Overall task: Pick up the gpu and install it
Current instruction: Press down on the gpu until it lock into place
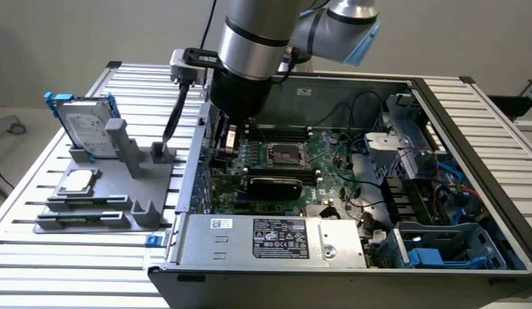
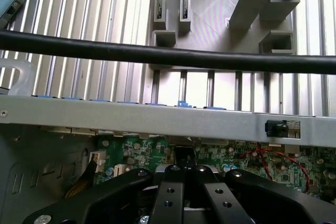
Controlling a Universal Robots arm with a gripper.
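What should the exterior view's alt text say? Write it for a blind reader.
The robot arm reaches down into an open computer case, over the motherboard. On the exterior view's left, a grey rack on the slatted table holds a hard drive.

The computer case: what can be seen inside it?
Inside the computer case lie a green motherboard, a black card, cables and a blue drive bay. The robot arm reaches in and covers the part near the case's rear wall.
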